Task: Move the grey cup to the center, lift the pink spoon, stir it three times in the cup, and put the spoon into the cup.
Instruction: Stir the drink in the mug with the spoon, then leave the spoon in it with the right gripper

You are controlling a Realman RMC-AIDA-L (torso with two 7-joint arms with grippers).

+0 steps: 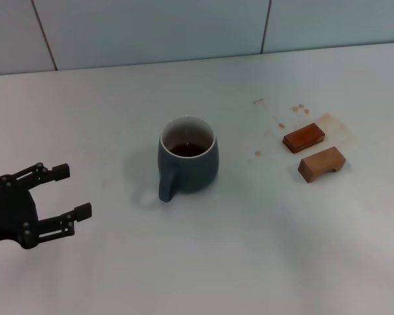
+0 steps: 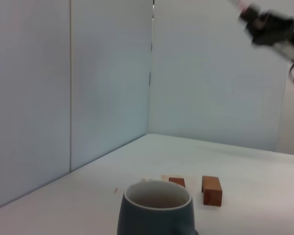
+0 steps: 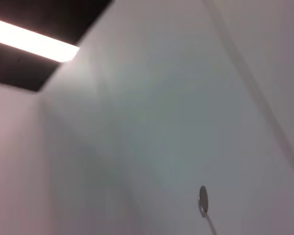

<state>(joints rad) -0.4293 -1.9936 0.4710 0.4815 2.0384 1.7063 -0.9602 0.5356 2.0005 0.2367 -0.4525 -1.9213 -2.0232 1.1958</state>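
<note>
The grey cup (image 1: 187, 161) stands upright near the table's middle, handle toward me, with dark brown liquid inside. It also shows in the left wrist view (image 2: 157, 210). My left gripper (image 1: 73, 191) is open and empty, low over the table to the left of the cup and apart from it. My right gripper is out of the head view. It shows raised high in the left wrist view (image 2: 267, 24), above the table's right side. The pink spoon's silver bowl (image 3: 203, 198) shows in the right wrist view, held in the air against the wall.
Two brown wooden blocks (image 1: 303, 137) (image 1: 322, 163) lie to the right of the cup, also seen in the left wrist view (image 2: 212, 190). Small brown stains (image 1: 279, 123) mark the table near them. A tiled wall runs along the back edge.
</note>
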